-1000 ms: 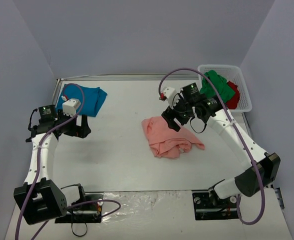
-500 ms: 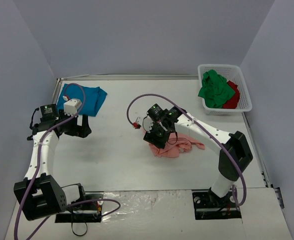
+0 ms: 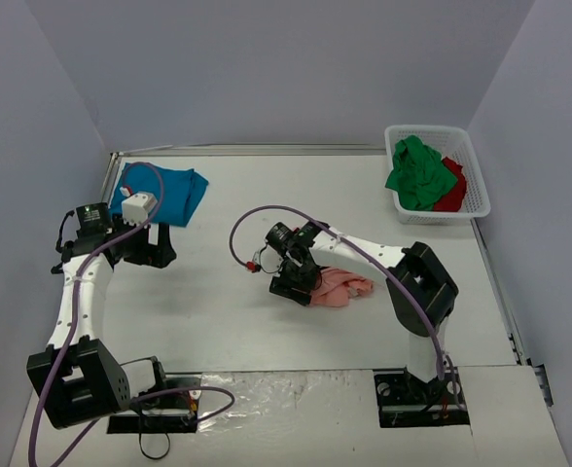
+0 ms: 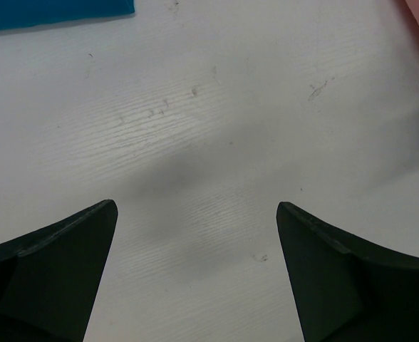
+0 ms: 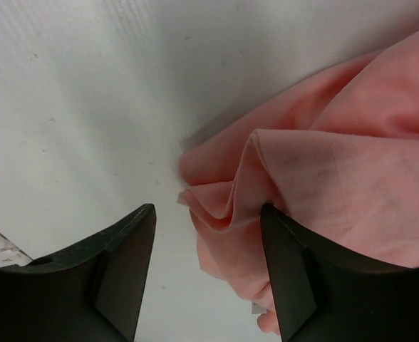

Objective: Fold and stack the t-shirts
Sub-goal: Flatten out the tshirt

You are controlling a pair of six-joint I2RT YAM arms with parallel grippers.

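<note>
Top view: blue shirt appears folded, laid flat at far-left of desk. Pink shirt is crumpled mid-desk, right fingers placed low at its left edge. Green shirt and red shirt are heaped in basket.

Left wrist: left fingers held apart over bare desk, nothing gripped.

Right wrist: fingers held apart, pink hem bunched between them, not clamped.

Judged: one shirt done, three left.

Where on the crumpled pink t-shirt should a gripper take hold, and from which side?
The raised fold of the pink t-shirt, at its left edge in the top view, from above, with the right gripper astride it: that ridge stands off the table and should pinch easily.
</note>
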